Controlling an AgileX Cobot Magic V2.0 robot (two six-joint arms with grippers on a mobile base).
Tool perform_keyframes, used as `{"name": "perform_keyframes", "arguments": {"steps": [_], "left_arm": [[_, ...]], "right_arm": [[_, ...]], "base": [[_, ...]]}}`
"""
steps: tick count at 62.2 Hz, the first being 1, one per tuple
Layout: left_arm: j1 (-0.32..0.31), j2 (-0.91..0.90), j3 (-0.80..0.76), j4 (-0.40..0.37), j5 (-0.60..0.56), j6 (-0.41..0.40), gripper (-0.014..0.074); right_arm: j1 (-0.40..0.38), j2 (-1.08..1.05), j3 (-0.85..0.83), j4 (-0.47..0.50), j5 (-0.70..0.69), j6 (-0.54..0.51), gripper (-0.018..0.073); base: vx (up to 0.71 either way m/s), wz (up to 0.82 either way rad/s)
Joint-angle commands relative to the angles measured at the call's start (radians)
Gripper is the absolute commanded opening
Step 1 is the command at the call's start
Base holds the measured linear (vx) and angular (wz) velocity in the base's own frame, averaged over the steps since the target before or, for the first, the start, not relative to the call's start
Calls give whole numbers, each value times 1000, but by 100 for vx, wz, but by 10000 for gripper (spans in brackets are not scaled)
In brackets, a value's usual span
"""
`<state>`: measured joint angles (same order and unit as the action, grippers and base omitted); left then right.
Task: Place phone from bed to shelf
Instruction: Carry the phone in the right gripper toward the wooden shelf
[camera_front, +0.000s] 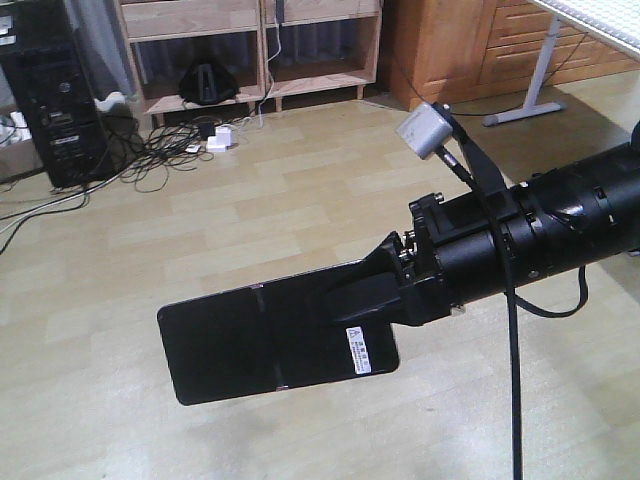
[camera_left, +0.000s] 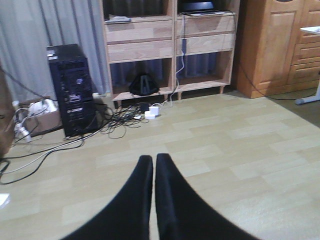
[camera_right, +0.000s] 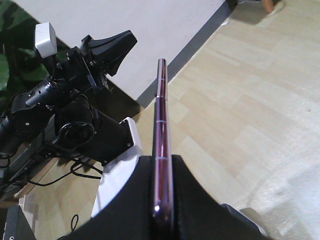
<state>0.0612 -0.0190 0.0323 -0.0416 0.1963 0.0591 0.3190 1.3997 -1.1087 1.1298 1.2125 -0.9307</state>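
Pinched in the closed right gripper (camera_front: 352, 298), the phone (camera_front: 250, 345) hangs above the floor (camera_front: 300, 200), pickup apparently done, the shelf (camera_front: 195, 20) well ahead and unreached; the left gripper (camera_left: 153, 160) is closed, empty.

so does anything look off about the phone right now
The phone is pinched only at one end by the right gripper, so most of it juts out unsupported above the floor. A crease line also crosses its middle; whether that is damage cannot be told.
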Motion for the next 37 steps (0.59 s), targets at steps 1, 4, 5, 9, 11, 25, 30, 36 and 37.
{"name": "perform_keyframes", "arguments": {"steps": [1,4,5,9,11,25,30,36,37], "left_arm": [[0,-8,7,-9,-70,0,1],[0,-8,7,-9,-70,0,1],[0,-8,7,-9,-70,0,1],[0,-8,7,-9,-70,0,1],[0,-8,7,-9,-70,0,1],[0,-8,7,-9,-70,0,1],[0,-8,7,-9,-70,0,1],[0,-8,7,-9,-70,0,1],[0,-8,7,-9,-70,0,1]], "right_arm": [[1,-34,-32,86,76,-6,-2],[1,-34,-32,86,76,-6,-2],[1,-34,-32,86,76,-6,-2],[1,-34,-32,86,76,-6,-2],[1,-34,-32,86,76,-6,-2],[1,-34,-32,86,76,-6,-2],[1,-34,-32,86,76,-6,-2],[1,-34,-32,86,76,-4,-2],[1,-34,-32,86,76,-4,-2]], "base": [[36,-17],[37,-18],[36,-17],[37,-18],[37,-18],[37,-19],[37,-21],[36,-24],[36,-26]]}}
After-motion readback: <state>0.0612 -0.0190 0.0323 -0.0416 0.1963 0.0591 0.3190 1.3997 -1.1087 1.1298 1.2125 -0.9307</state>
